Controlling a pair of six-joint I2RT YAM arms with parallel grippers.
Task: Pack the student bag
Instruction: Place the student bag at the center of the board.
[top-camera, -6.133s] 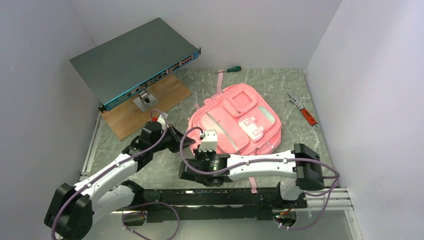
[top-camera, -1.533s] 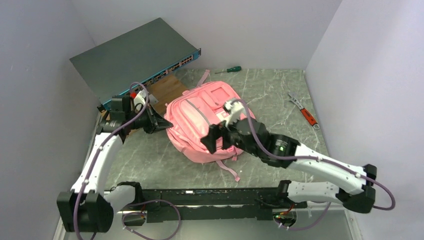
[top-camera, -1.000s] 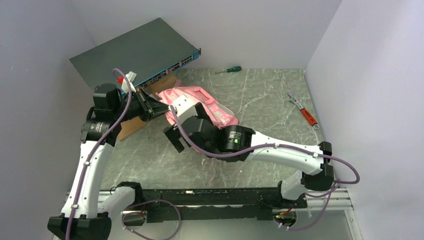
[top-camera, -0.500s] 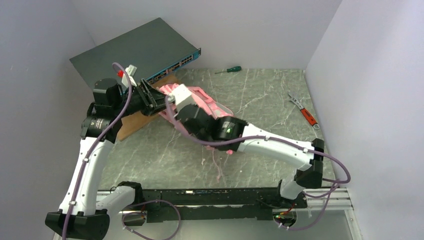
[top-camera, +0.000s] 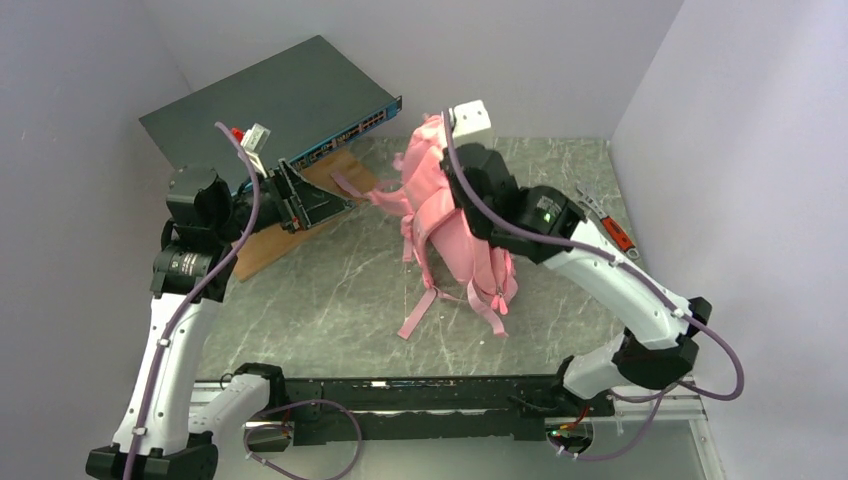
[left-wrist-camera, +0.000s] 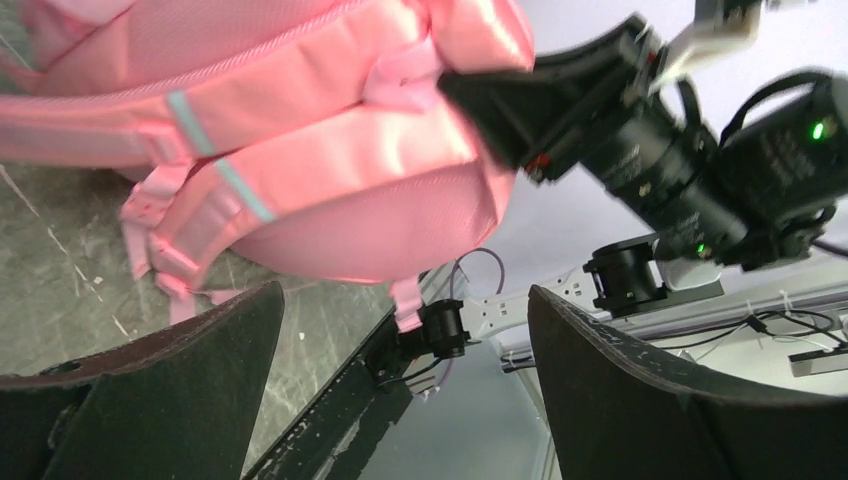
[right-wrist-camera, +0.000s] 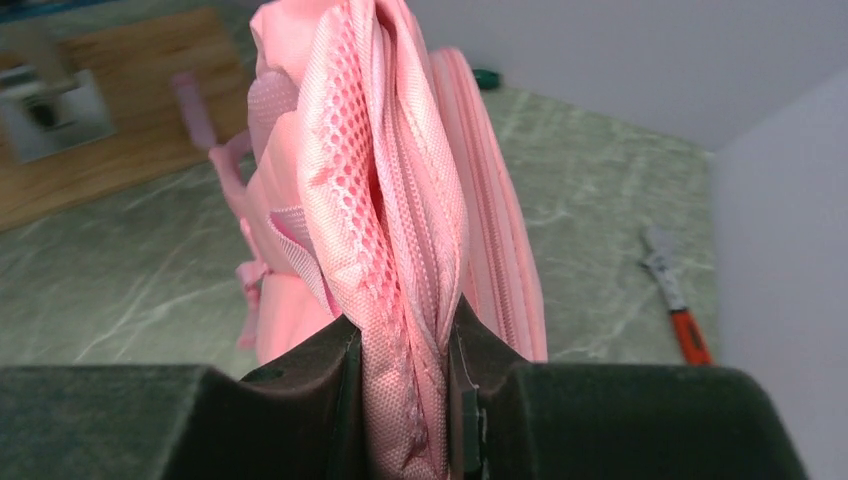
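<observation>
We see the student bag (top-camera: 455, 235) held upright over the middle of the table (top-camera: 320, 300). Bare marble spreads from 6 to 8 o'clock, between the bag and the arm bases. At 10 o'clock a tilted network switch (top-camera: 265, 115) on its wooden board (top-camera: 262, 252) crowds the left arm. White walls (top-camera: 740, 150) close in at 12 and 3 o'clock, and a red-handled tool (right-wrist-camera: 678, 305) lies near the 3 o'clock edge. The right gripper (right-wrist-camera: 405, 345) stands narrow, its fingers (right-wrist-camera: 330, 365) pinching a fold of pink mesh and fabric at the bag's top. The straps (top-camera: 415, 315) dangle toward 6 o'clock. We cannot tell whether the bag's base rests on the marble. The left gripper (left-wrist-camera: 405, 300) gapes wide at the bag's 9 o'clock, holding nothing and clear of the fabric.
</observation>
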